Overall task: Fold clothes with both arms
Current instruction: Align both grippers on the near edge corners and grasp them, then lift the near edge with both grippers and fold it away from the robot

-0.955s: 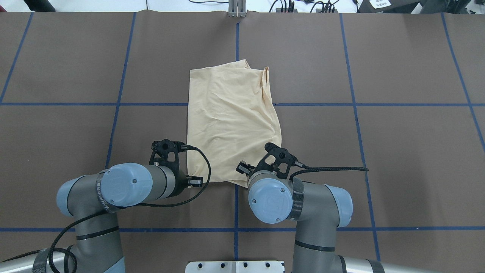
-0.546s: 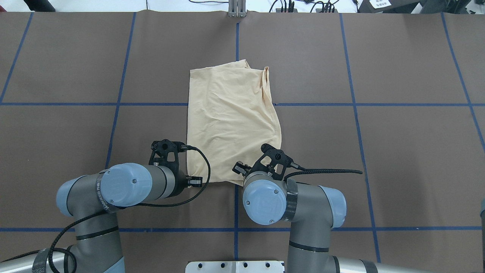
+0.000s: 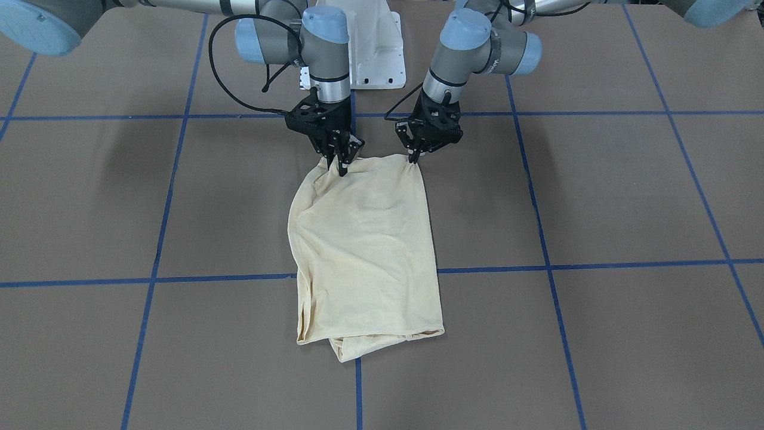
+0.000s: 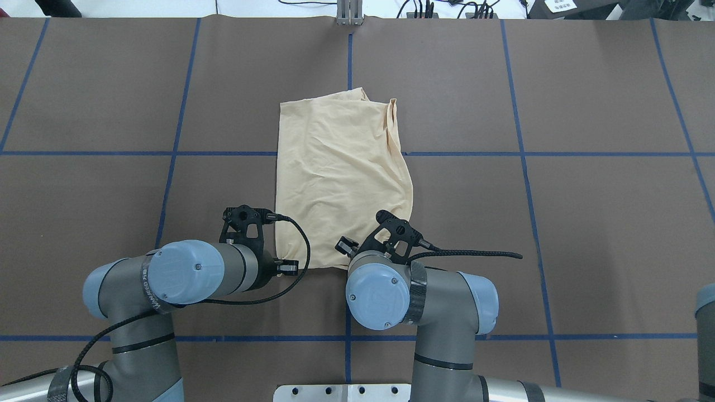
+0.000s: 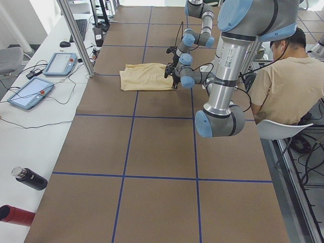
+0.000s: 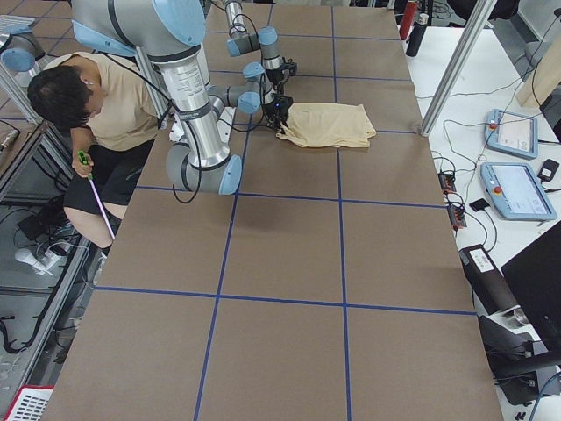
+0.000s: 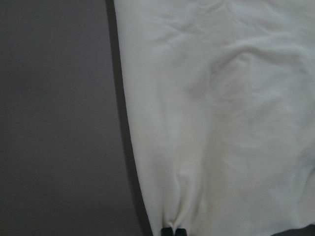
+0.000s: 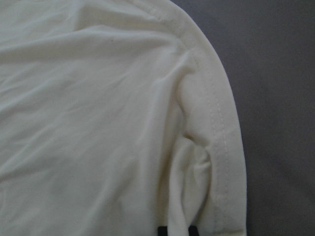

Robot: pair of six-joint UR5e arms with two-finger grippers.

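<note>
While the shirt lies folded narrow at the middle of the bench, its length running from the robot's edge toward the far edge, only one near corner is pinched. The left claw is closed tight on one corner and has not moved. The right claw, still closing on cloth, has slid inward over the last second. That probably readies a joint lift toward the far edge.
</note>
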